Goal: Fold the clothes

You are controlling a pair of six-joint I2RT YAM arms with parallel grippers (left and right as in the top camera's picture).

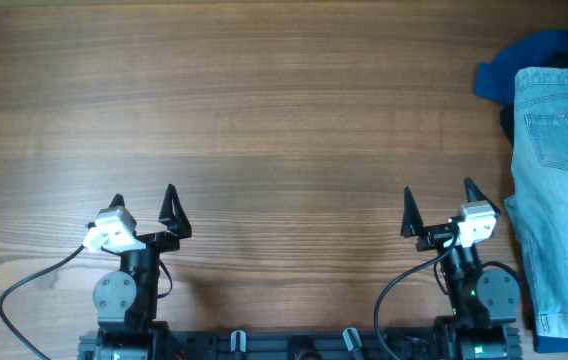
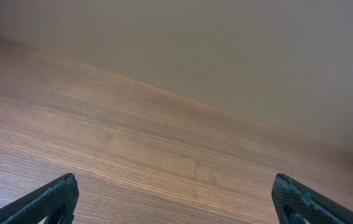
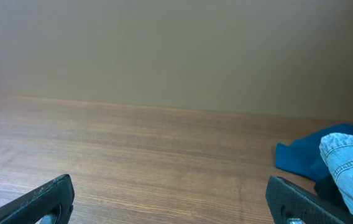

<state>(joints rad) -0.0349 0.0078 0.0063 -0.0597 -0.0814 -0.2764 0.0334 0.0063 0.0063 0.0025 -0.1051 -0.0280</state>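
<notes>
The clothes (image 1: 562,190), a pair of light blue denim shorts with a stitched back pocket and a cuffed hem, lie along the table's right edge, partly cut off by the frame. In the right wrist view the clothes (image 3: 350,167) show at the far right. My right gripper (image 1: 438,206) stands open just left of the shorts, near the front edge, holding nothing. Far to the left, my left gripper (image 1: 145,202) is also open over bare wood. In its wrist view the left gripper (image 2: 173,193) has only tabletop between its fingers, as has the right gripper (image 3: 170,193).
A royal-blue garment (image 1: 524,60) with some black cloth is heaped at the back right, partly under the shorts. It shows as the royal-blue garment (image 3: 301,152) in the right wrist view. The wooden table (image 1: 264,110) stretches wide to the left, backed by a plain wall (image 2: 257,56).
</notes>
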